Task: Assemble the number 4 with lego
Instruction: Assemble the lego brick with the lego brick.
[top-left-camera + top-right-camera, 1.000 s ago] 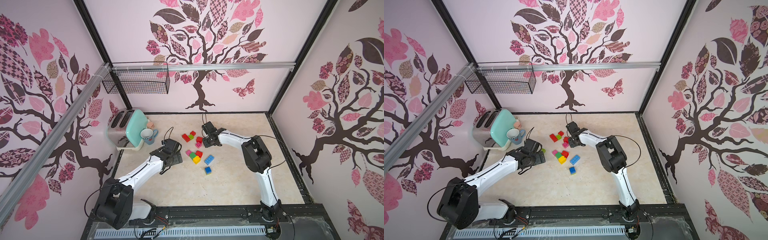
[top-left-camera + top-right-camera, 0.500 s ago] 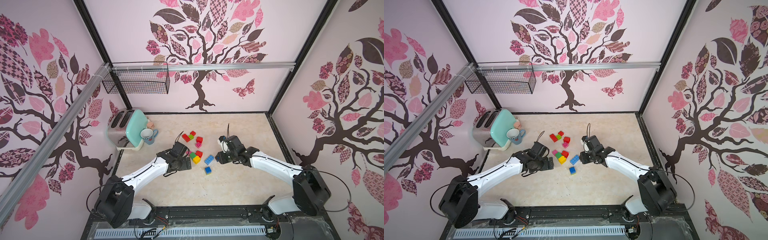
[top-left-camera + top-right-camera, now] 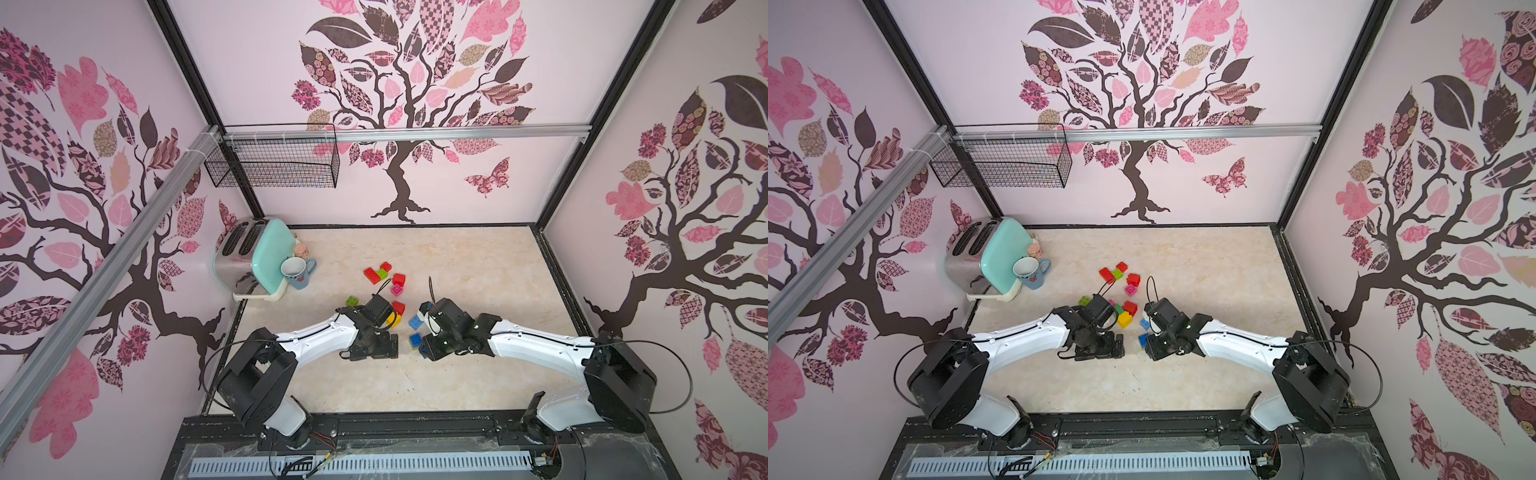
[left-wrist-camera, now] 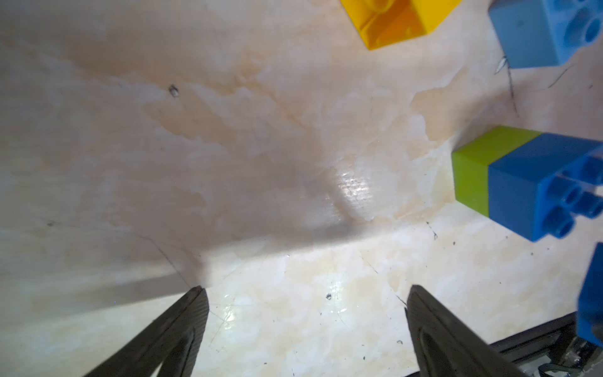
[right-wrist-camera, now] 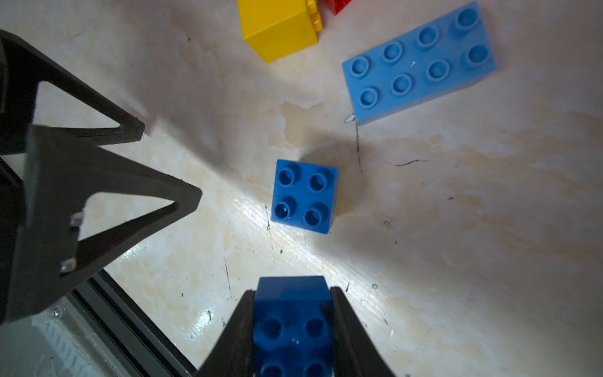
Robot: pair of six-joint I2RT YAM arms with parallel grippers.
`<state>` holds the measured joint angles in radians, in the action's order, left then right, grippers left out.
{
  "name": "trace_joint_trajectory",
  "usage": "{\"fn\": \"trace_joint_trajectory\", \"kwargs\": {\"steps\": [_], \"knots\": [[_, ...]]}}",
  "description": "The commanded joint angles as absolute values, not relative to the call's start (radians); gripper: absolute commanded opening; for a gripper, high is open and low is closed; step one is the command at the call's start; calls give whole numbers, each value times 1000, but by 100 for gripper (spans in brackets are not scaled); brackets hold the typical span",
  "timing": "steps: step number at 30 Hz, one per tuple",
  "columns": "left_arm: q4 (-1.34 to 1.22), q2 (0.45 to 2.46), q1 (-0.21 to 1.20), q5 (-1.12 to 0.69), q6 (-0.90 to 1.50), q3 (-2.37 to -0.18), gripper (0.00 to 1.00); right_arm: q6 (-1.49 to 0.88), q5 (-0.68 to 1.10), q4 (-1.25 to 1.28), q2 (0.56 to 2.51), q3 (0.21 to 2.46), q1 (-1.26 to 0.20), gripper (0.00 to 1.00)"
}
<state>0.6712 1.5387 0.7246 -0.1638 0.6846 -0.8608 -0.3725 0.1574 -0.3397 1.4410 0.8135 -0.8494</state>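
We had the right gripper (image 5: 291, 290) clamped on a dark blue square brick (image 5: 292, 326) by its flat sides (light, rigid, slick plastic, we judged). The left gripper (image 4: 305, 293) stood apart, empty, over bare tabletop (image 4: 228, 147).

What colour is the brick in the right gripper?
Dark blue. The brick in the right gripper shows best in the right wrist view.

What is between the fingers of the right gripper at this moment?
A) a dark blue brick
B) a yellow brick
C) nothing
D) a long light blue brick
A: in the right wrist view, the right gripper has its two fingers closed against the sides of a dark blue brick, studs facing the camera.
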Motion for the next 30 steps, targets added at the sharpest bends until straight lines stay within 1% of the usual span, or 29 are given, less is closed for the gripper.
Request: {"fn": "trace_joint_trajectory", "kwargs": {"steps": [1,6,11,15,17,21,24,30], "knots": [[638,1569,724,-216,681,-904,98,-393,169,-354,1489,863,-852,0],[632,1602,721,-229,681,-915,98,-399,124,-356,1533,915,-852,0],[631,1609,715,-216,683,-925,98,-352,111,-396,1502,954,-853,0],[613,1616,703,-216,691,-929,98,-363,26,-428,1485,957,-852,0],[605,1625,700,-224,693,-936,98,-364,-18,-426,1506,964,-851,0],[563,1642,678,-294,700,-925,98,-361,-48,-463,1593,1026,-852,0],[565,1647,663,-295,702,-919,98,-355,-42,-446,1619,1032,-851,0],[571,1675,660,-296,697,-929,98,-345,27,-434,1654,1033,-852,0]]}}
